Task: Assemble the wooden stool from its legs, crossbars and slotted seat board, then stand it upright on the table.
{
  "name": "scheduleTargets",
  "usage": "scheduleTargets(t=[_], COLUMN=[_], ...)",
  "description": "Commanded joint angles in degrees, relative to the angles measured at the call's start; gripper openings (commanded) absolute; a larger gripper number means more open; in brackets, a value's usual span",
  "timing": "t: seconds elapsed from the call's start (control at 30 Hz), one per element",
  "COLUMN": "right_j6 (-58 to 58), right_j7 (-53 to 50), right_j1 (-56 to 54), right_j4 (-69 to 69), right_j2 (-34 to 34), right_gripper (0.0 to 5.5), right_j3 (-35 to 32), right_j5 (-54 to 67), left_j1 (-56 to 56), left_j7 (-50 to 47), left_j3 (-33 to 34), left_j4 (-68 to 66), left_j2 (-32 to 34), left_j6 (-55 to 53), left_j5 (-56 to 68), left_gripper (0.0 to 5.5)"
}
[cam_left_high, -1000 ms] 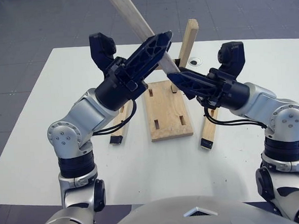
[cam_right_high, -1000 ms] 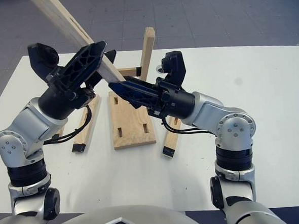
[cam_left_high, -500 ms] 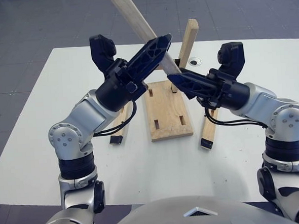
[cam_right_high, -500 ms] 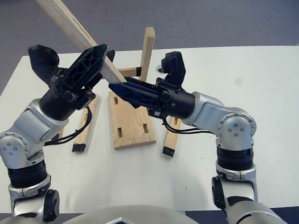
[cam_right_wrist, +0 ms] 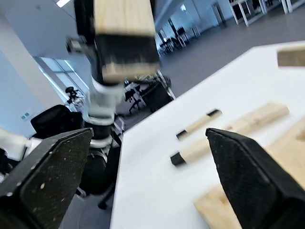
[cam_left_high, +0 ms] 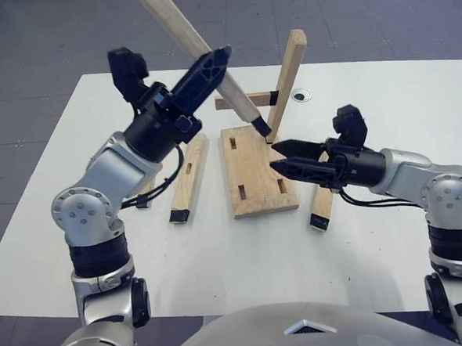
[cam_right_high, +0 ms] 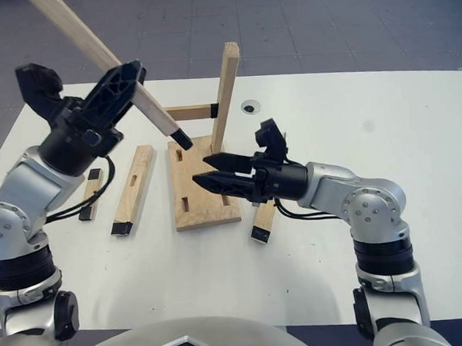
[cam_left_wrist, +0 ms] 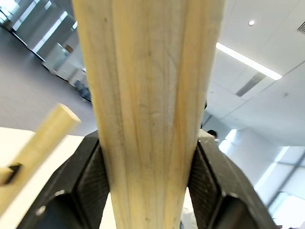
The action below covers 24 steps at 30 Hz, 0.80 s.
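My left gripper (cam_left_high: 211, 66) is shut on a long wooden leg (cam_left_high: 196, 46), held up at a slant. The leg's black-capped lower end hangs over the far part of the slotted seat board (cam_left_high: 257, 189), which lies flat mid-table. At the board's far edge another leg (cam_left_high: 289, 69) stands upright, with a crossbar (cam_left_high: 242, 102) sticking out toward the left. My right gripper (cam_left_high: 279, 157) is open, well above the board's right side and below the held leg's tip. In the left wrist view both pads (cam_left_wrist: 93, 179) press the held leg (cam_left_wrist: 147, 95).
A third leg (cam_left_high: 188, 179) lies left of the board, and a short black-tipped crossbar (cam_right_high: 91, 196) lies farther left. A fourth leg (cam_left_high: 322, 208) lies right of the board under my right arm. A small round hole (cam_left_high: 299, 96) sits at the table's back.
My left arm swung left with the leg, whose lower end now hangs clear. My right gripper drew back to the right, dropped lower and stands open.
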<state>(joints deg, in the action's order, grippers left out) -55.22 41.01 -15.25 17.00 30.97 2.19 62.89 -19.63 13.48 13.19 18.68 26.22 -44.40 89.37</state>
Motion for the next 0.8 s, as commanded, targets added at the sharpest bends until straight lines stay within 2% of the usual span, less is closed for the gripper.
scheduleTargets(t=[0.03, 0.1, 0.2, 0.37, 0.67, 0.8], right_j6=[5.6, 9.2, 14.3, 18.3, 17.2, 16.7], right_j7=[-1.0, -2.6, -7.3, -9.6, -6.3, -7.9], right_j1=[-0.5, -0.8, -2.1, -1.9, 0.2, 0.2], right_j4=[-2.9, -4.2, -8.0, -12.6, -9.2, -8.3], right_j2=[1.6, 1.4, -0.2, 0.3, -0.5, -2.4], right_gripper=[4.18, 4.17, 4.17, 4.17, 4.17, 4.17], right_j3=[7.4, 11.3, 14.7, 17.9, 17.1, 14.0], right_j5=[-14.5, -22.6, -33.6, -45.6, -48.0, -47.5], left_j1=[3.3, 6.9, 11.9, 13.7, 13.5, 13.3], left_j7=[6.9, 11.1, 15.6, 16.4, 16.0, 16.0], left_j3=[-1.0, -3.3, -5.6, -5.0, -5.1, -5.5], left_j4=[2.5, 3.9, 4.1, 3.9, 4.5, 4.7], left_j2=[6.3, 8.2, 6.5, 3.3, 1.5, 0.6], left_j6=[-0.3, 1.1, 7.1, 10.4, 9.6, 9.3], left_j5=[-10.9, -18.3, -27.9, -32.1, -33.4, -33.8], left_gripper=[2.06, 2.06, 2.06, 2.06, 2.06, 2.06])
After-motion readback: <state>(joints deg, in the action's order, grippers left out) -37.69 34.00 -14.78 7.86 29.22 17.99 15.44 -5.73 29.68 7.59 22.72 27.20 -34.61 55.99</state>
